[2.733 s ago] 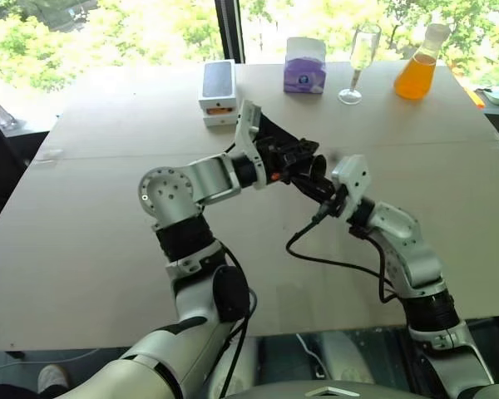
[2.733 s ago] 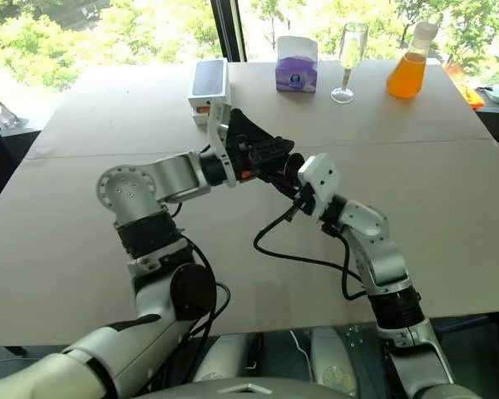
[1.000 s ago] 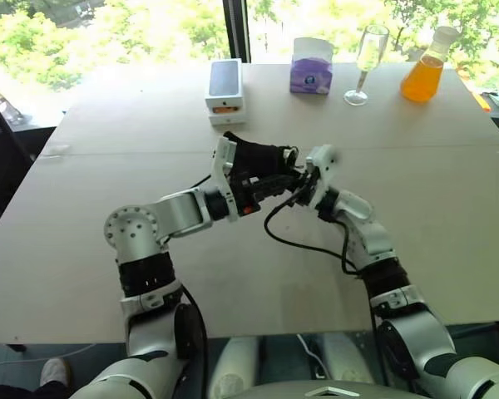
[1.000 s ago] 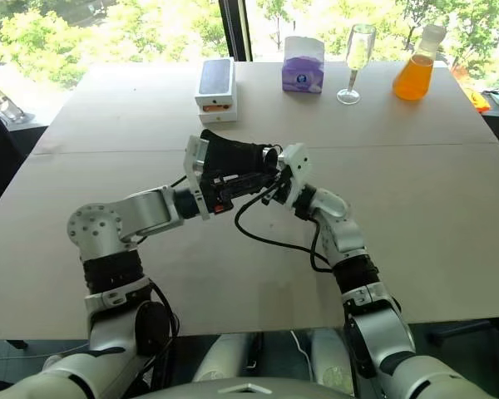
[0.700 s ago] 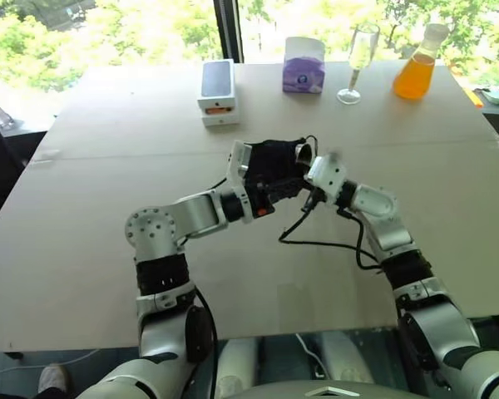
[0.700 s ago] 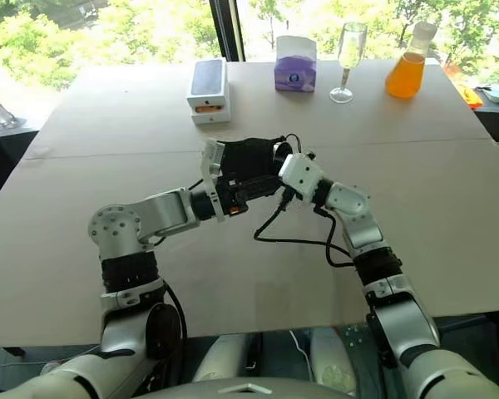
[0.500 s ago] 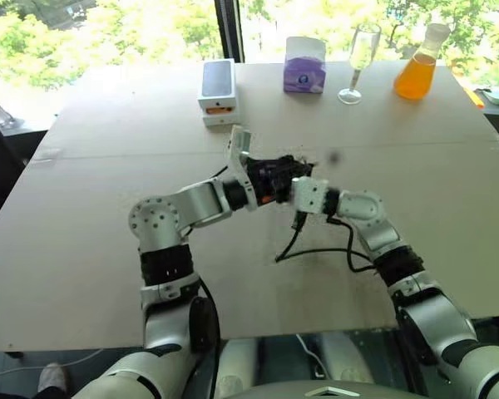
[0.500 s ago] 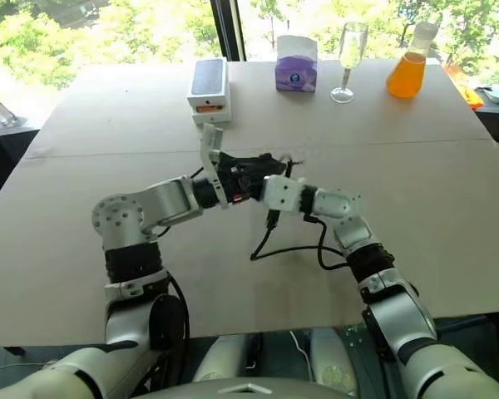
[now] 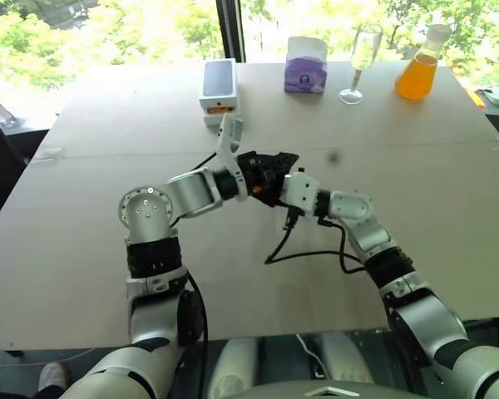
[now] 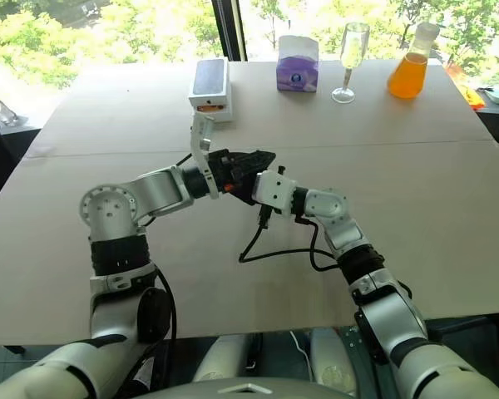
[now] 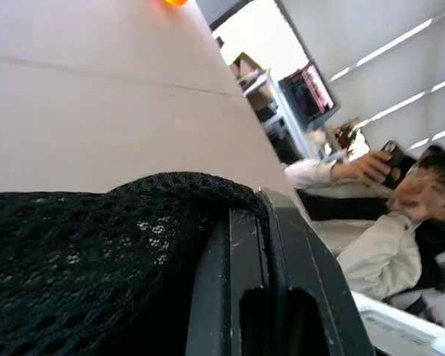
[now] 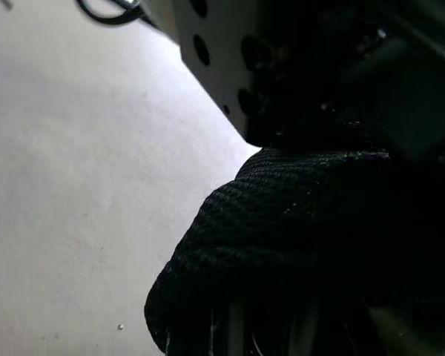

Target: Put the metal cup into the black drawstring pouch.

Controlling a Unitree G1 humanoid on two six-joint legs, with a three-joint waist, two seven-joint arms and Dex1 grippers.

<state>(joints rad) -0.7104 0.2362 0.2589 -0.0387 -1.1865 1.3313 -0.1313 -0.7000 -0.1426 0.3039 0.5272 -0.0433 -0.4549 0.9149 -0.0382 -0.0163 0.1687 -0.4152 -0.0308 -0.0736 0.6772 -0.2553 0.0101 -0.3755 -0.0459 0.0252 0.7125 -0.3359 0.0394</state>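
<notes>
Above mid-tabletop (image 9: 83, 249), both hands have shifted left since a second ago: the left hand (image 9: 270, 170) stays clamped on the black drawstring pouch (image 9: 266, 176), the right hand (image 9: 284, 189), closed, presses in from four o'clock. The metal cup is hidden, likely inside the pouch already.

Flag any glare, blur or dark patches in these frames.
Head views: windows behind the table are blown out with daylight, while the glass and orange flask stay readable. Left wrist view: the pouch is sharp, the person behind is blurred. Right wrist view: the pouch is a dark, soft mass.
</notes>
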